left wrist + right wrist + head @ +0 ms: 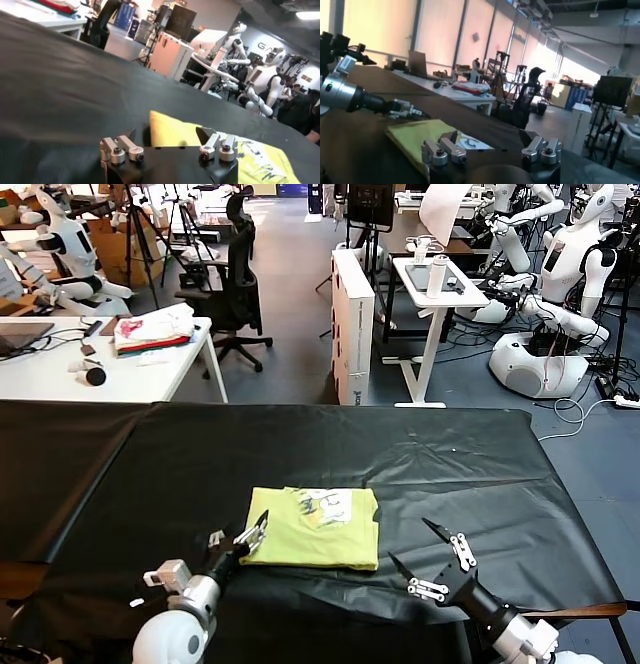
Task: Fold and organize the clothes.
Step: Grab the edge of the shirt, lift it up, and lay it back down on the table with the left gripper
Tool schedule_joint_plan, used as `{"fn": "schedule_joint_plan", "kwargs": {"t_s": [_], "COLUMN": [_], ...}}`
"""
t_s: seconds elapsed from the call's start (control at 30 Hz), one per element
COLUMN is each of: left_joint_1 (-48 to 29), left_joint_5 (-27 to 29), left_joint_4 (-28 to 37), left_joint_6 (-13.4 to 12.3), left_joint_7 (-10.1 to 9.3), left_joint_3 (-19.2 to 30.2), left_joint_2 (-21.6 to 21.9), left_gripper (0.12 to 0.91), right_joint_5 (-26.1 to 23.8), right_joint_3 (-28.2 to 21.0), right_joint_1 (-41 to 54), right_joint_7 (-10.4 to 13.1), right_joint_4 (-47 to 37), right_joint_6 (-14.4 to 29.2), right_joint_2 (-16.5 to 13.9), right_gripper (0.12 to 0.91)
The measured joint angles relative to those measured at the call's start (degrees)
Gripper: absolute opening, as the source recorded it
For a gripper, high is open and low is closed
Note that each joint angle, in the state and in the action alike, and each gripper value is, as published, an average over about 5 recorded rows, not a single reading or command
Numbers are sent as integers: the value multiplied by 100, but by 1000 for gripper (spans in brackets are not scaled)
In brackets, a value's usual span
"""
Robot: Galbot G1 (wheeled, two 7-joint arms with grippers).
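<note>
T-shirt (315,529) lay folded into a neat rectangle on the black surface (450,464). Left end effector (250,539) at its near-left corner and right end effector (430,559) nearby both stood spread, empty; folding looked finished.

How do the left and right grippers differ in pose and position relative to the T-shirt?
The left gripper sits at the T-shirt's left edge, one fingertip over the fabric; the right gripper stands clear of the shirt, off its right front corner, over bare black cloth. The left points right, toward the shirt; the right points left and away from the robot, toward the shirt's side. Both are open and hold nothing.
</note>
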Motion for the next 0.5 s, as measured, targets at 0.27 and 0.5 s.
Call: {"fn": "schedule_joint_plan", "kwargs": {"t_s": [0.27,0.5], "left_joint_1": [72,117], "left_joint_5": [-98,-93], "left_joint_4": [-11,-67], "left_joint_6": [-60,-63], "left_joint_7": [34,37], "left_joint_3": [20,53], "left_joint_2": [-86,-193], "left_gripper": [865,611], "right_joint_5": [-13,-26], "right_joint_3": [-7,-44], "right_joint_1": [23,57], "right_joint_7": [0,-5], "right_joint_4": [8,1], "right_joint_6": [-44,-53], "right_joint_2": [7,13], "right_gripper": [907,907]}}
